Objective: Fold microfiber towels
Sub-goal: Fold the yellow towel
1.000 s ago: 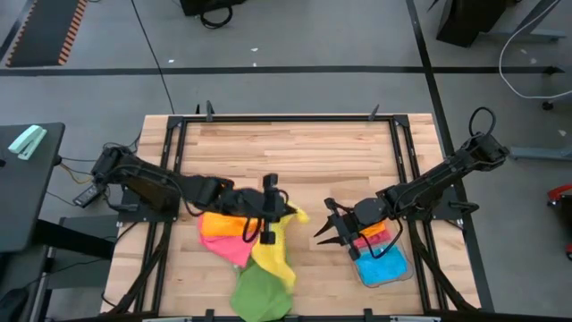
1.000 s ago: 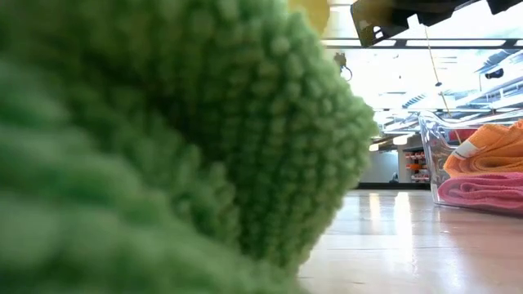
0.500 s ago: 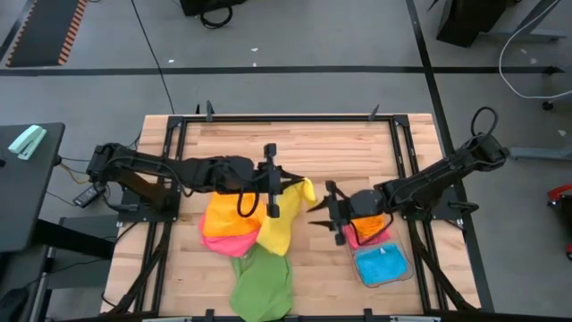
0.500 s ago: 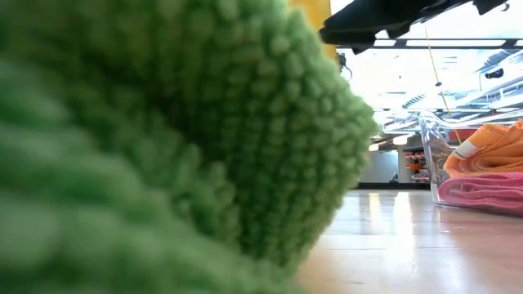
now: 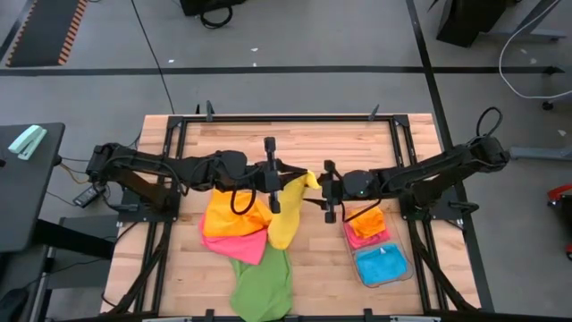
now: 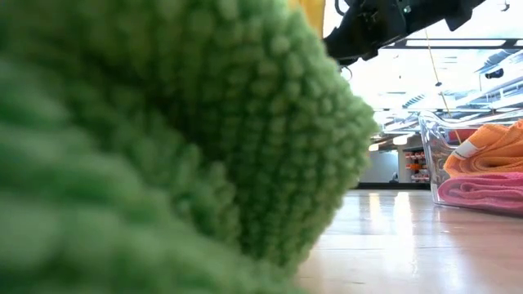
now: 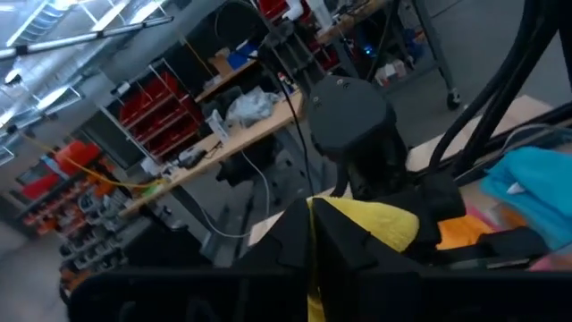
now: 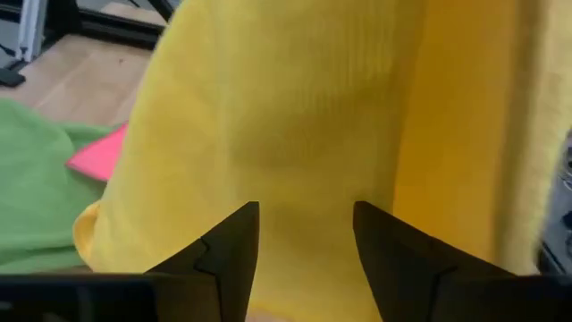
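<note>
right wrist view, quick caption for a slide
Right tool, fingers open, closing in on the hanging yellow towel, with green towel and pink towel on the table behind.

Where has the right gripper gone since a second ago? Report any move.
Yes. The right gripper left the clear bin, moving toward the table's middle, up to the yellow towel.

Even overhead light; green towel (image 6: 163,147) blurs the low view, ceiling glare behind

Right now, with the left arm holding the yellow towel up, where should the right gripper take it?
Probably the upper corner of the yellow towel, approached from the right. The left gripper pinches the top edge, the cloth hangs down, and the right gripper, jaws open, already faces it.
</note>
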Robot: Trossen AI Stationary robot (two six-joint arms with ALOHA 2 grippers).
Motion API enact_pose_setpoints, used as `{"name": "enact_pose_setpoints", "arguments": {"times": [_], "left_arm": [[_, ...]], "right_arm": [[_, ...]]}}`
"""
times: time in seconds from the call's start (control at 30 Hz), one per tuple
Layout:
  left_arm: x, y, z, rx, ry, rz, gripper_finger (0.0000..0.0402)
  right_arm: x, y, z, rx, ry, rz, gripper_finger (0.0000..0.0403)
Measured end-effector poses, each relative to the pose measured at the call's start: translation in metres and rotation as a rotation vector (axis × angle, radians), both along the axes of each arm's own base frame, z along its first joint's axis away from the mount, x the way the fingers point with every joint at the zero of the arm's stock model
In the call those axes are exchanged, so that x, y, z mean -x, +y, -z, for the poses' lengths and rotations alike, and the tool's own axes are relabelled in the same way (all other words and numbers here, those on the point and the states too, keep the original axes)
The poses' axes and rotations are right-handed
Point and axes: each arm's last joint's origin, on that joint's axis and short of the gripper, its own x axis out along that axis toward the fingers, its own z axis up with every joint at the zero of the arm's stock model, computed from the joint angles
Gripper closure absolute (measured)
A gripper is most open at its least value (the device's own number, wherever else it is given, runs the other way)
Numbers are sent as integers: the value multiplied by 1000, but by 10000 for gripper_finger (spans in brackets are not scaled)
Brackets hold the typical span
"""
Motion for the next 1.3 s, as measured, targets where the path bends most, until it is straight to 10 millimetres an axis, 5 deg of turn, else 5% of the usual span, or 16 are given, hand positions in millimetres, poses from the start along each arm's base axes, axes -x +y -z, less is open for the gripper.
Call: {"name": "enact_pose_setpoints", "arguments": {"times": [0.37,0.63,0.83,1.3], "left_arm": [[15,6,-17,49,-59,-14,370],[19,6,-23,53,-87,-10,392],[19,6,-27,16,-123,-9,366],[19,6,-26,43,-123,5,384]], "right_arm": [[19,-15,-37,9,146,120,214],[25,-30,-37,17,198,256,214],[26,-40,-38,75,193,379,214],[19,-36,-44,51,138,152,214]]}}
